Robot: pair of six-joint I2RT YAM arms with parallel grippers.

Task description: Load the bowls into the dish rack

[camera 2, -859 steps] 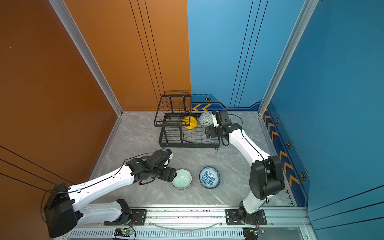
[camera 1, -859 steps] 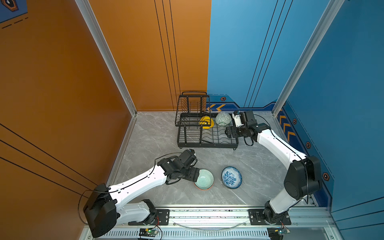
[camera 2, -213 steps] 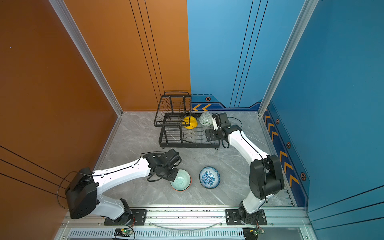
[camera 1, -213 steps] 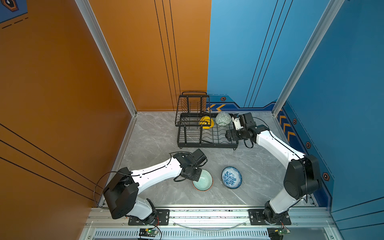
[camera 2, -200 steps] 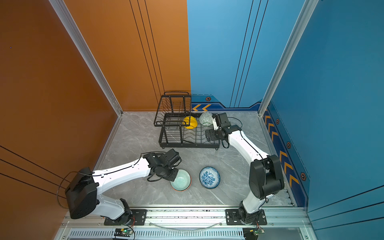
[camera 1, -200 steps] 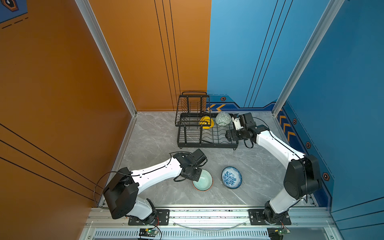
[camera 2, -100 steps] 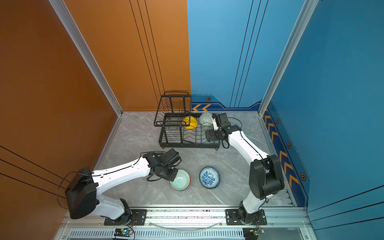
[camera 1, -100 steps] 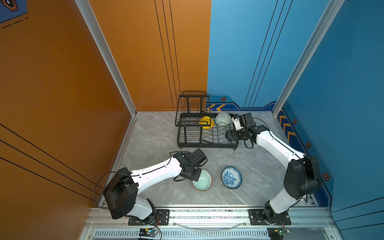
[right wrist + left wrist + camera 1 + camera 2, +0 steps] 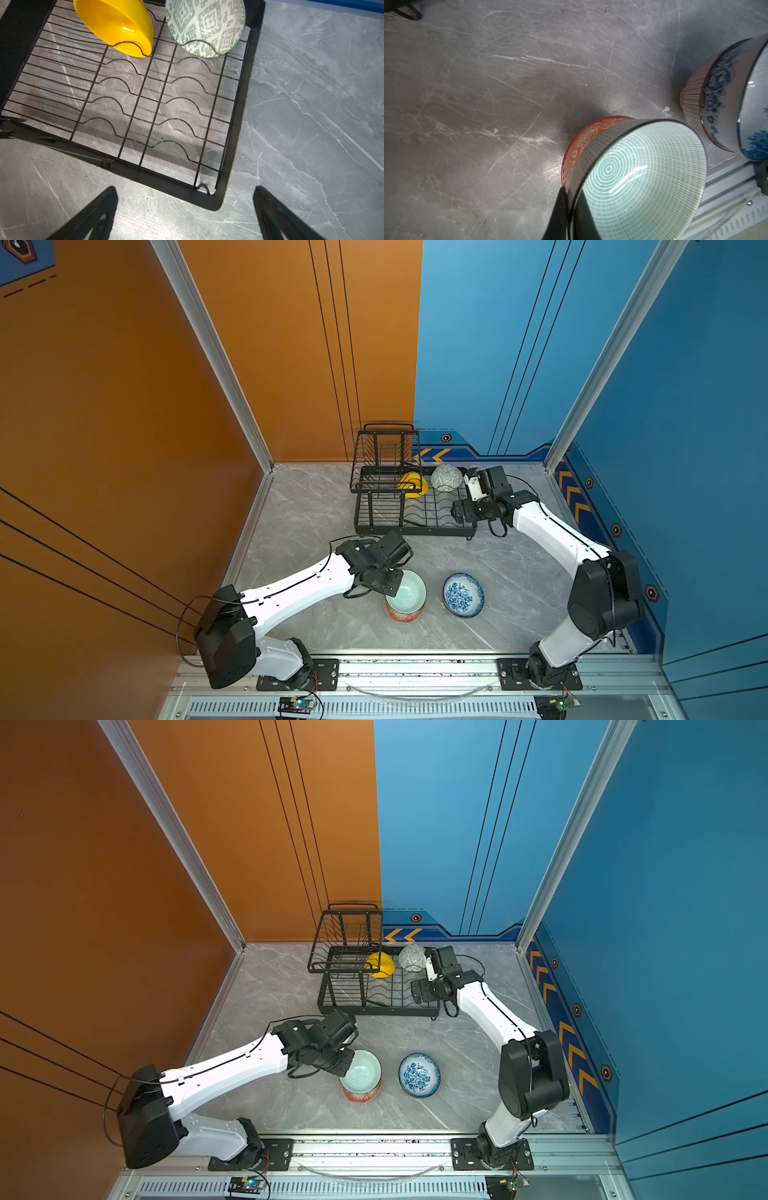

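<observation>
The left tool (image 9: 571, 199) grips the mint bowl (image 9: 633, 176) by its rim, tilted above the orange bowl (image 9: 575, 153), with the blue bowl (image 9: 720, 83) beside. The right tool (image 9: 185, 188), wide open and empty, is over the rack (image 9: 235, 145) corner.

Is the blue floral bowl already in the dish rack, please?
No, the blue floral bowl stands outside, well apart from the dish rack.

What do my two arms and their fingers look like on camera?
Both are glossy white shells joined by bulky black joint housings. The left arm and right arm each carry a thin black cable looping off them. The fingers are flat, dark, tapering blades.
</observation>
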